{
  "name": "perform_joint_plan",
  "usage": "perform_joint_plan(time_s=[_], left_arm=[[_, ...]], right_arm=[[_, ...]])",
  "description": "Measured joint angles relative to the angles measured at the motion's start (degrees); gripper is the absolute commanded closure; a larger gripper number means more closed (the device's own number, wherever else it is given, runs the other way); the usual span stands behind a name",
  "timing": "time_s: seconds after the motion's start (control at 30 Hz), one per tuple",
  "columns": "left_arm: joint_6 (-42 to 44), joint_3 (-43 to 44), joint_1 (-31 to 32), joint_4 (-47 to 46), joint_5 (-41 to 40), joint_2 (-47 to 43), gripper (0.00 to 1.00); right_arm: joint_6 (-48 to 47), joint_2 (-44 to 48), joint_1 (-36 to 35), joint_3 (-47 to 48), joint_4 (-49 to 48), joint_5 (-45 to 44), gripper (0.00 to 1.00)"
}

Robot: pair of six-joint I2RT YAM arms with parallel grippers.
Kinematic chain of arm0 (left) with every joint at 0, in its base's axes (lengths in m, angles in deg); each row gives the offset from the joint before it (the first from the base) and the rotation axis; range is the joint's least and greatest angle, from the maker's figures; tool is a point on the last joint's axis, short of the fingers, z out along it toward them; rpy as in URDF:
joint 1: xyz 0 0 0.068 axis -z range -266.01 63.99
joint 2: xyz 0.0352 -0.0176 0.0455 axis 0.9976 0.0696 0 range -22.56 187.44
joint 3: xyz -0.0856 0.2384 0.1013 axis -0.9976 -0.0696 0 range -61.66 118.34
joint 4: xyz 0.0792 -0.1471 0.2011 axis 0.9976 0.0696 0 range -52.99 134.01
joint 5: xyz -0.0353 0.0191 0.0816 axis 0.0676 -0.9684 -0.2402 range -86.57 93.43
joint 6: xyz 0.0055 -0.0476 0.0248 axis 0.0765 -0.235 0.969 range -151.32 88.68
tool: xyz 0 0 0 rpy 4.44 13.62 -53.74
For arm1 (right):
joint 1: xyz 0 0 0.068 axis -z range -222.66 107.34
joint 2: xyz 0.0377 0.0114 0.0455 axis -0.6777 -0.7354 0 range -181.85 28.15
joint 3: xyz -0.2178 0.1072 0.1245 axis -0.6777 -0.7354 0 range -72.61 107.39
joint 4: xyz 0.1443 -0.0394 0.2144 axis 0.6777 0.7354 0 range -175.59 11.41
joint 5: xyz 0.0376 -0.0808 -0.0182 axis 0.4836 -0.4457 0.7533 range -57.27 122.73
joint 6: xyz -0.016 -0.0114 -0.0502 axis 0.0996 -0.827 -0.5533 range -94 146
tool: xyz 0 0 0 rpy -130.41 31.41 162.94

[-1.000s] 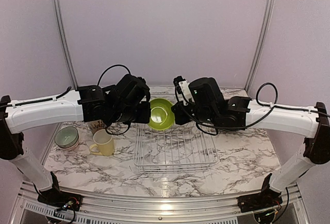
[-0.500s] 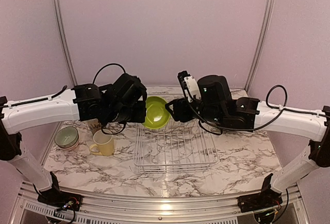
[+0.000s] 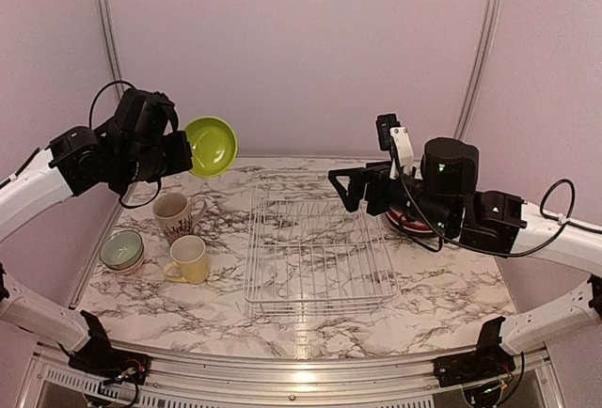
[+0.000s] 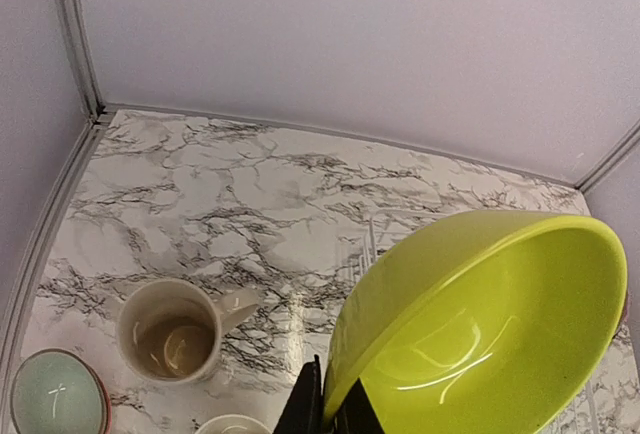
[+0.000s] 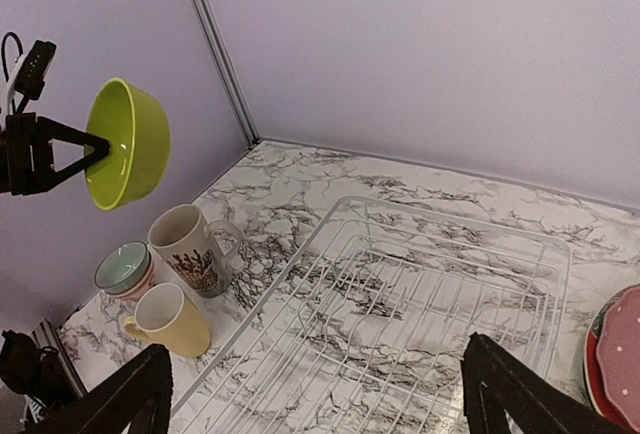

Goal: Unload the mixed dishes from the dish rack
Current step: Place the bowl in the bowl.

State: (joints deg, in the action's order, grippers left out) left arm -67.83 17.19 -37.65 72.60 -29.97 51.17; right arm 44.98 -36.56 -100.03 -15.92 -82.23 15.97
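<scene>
The lime bowl (image 3: 212,145) hangs tilted in the air above the table's left side, and my left gripper (image 3: 182,152) is shut on its rim. In the left wrist view the lime bowl (image 4: 480,324) fills the lower right, its rim pinched between the black fingers (image 4: 312,409). The white wire dish rack (image 3: 320,256) lies mid-table with no dishes in it. My right gripper (image 3: 352,188) hovers open and empty over the rack's far right corner. From the right wrist view I see the dish rack (image 5: 420,304) below the gripper (image 5: 320,399) and the lime bowl (image 5: 125,144) far left.
Left of the rack stand a cream patterned mug (image 3: 174,215), a yellow mug (image 3: 191,259) and a pale-green bowl (image 3: 122,250). Red plates (image 3: 410,224) lie right of the rack, partly behind my right arm. A red plate (image 5: 615,354) shows at the right wrist view's edge.
The right gripper let go of the lime bowl, opened and drew back to the right. The left arm carried the bowl from above the rack to the left and higher.
</scene>
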Motion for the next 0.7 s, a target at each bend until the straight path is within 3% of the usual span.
perform_joint_plan(time_s=[0.23,0.47,0.7], left_arm=[[1.0,-5.1,-15.5,5.2,-3.3,-9.2,1.00],[-0.6,-15.7,-37.5,8.6,0.7,-16.7,1.00],[-7.1,-26.9,-46.2,9.7,9.9,-16.7,1.00]], right_arm=[[0.0,0.2,0.3,-1.7,0.1,-3.1,0.02],[0.0,0.2,0.7,-2.0,0.3,-3.5,0.02],[0.5,0.2,0.7,-2.0,0.6,-3.5,0.01]])
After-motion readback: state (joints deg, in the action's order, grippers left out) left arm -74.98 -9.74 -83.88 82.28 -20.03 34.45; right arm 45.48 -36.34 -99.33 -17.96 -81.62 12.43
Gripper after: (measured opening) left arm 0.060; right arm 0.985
